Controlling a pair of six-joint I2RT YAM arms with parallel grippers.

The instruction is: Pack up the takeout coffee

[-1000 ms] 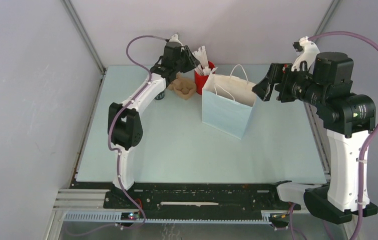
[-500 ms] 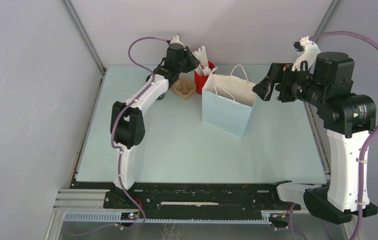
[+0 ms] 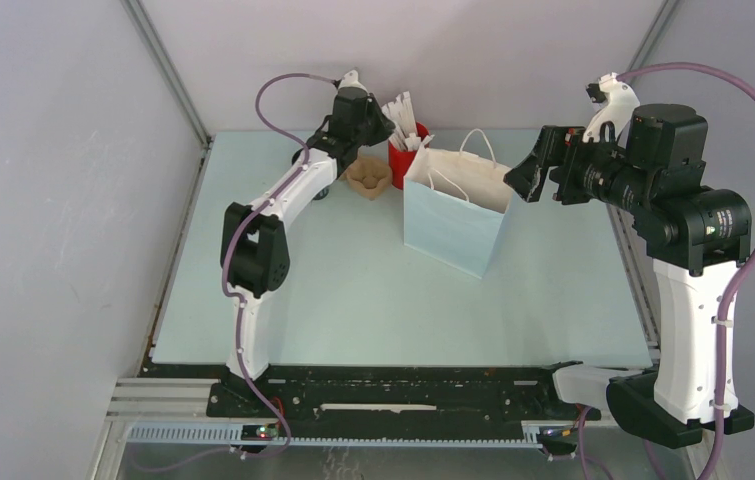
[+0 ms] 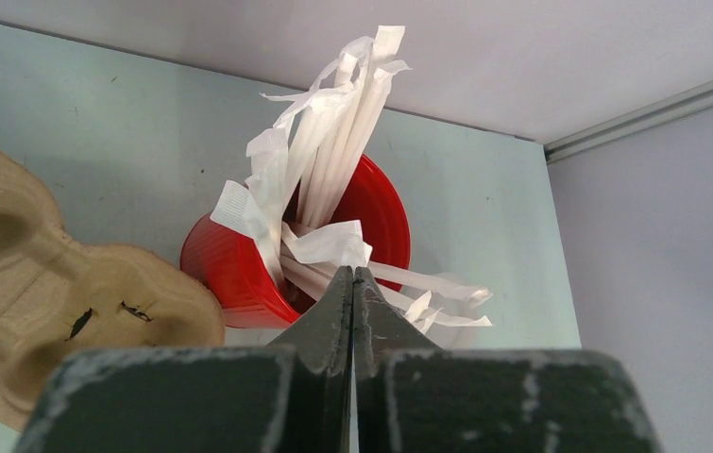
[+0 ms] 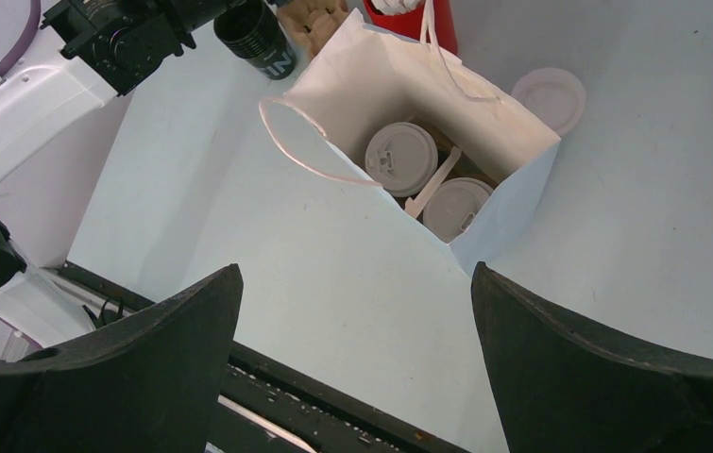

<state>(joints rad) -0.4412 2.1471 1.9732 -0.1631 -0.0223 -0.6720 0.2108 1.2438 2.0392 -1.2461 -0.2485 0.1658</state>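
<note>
A pale blue paper bag is set open on the table. Just behind the bag's left corner a red cup of wrapped straws is seen, and farther left of the bag a cardboard cup carrier. The left gripper is held behind the bag's left side, the right gripper just beside its right rim.

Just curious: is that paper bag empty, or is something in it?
Not empty. The right wrist view looks down into the open paper bag, where two lidded cups stand upright inside.
</note>
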